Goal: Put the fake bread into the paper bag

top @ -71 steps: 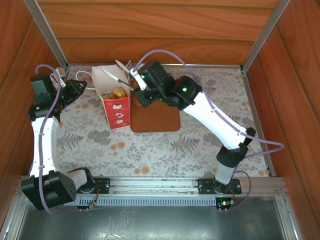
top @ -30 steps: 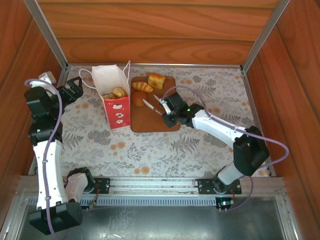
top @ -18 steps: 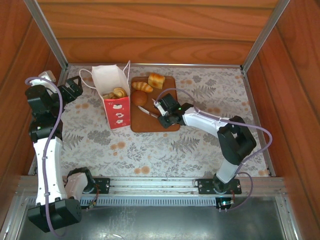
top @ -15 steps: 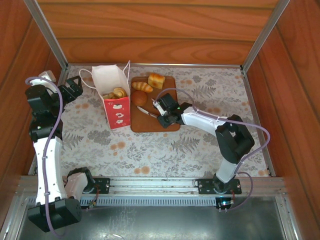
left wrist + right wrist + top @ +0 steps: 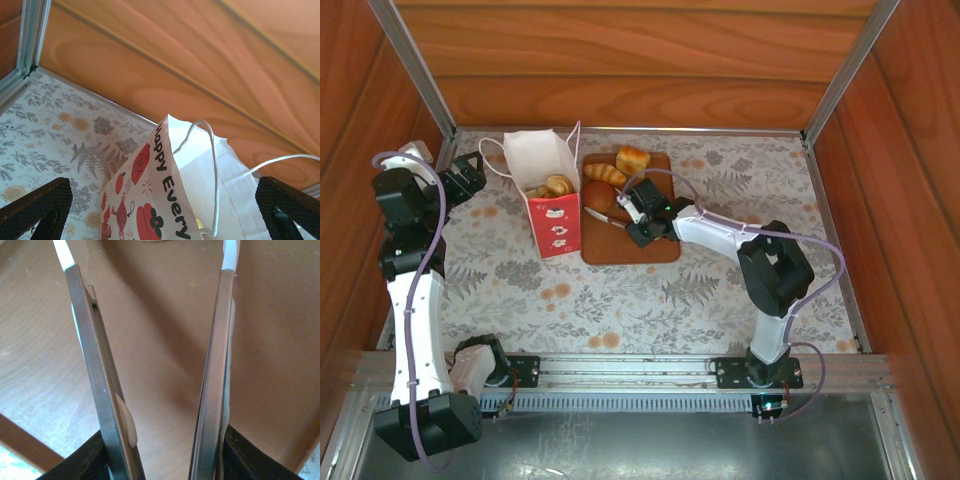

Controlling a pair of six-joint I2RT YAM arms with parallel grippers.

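The paper bag (image 5: 556, 222) stands upright left of the brown board, with several pastries (image 5: 553, 185) showing in its open top. On the board lie a squarish loaf (image 5: 633, 160), a croissant (image 5: 605, 174) and a round brown bun (image 5: 597, 194). My right gripper (image 5: 640, 220) is low over the board, shut on the metal tongs (image 5: 598, 217). The tongs' (image 5: 95, 355) arms are spread with nothing between them, and their tips are beside the bun. My left gripper (image 5: 466, 176) hangs open left of the bag (image 5: 150, 200), touching nothing.
The brown board (image 5: 645, 245) lies on the floral cloth (image 5: 740, 190) at the centre back. Wooden walls close in the back and both sides. A white cord handle (image 5: 492, 158) of the bag loops toward my left gripper.
My right arm left the bag's top, dropped to the board and slid left and back, bringing the tongs' tips up to the round bun. The left arm barely moved.
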